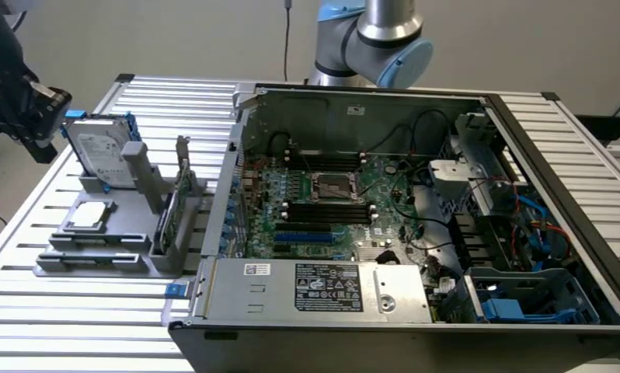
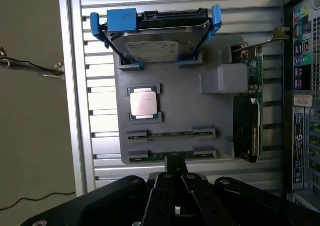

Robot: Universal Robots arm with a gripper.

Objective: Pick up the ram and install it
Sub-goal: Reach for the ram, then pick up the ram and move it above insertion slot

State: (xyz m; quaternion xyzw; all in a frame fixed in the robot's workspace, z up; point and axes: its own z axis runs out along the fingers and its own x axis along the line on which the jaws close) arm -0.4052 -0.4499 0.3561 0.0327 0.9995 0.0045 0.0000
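Fingers [image 2: 165, 186], pressed together, hang above the ram [image 2: 156, 156] by the holder [image 2: 190, 110] edge.

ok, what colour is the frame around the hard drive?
Blue. The hard drive frame shows best in the wrist view.

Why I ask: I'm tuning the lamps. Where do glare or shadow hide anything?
Wrist view: the processor washes out pale, the gripper is near-black, and the ram is a dim thin strip in its grey holder. Exterior view: glare on the table slats, shadow deep in the computer case.
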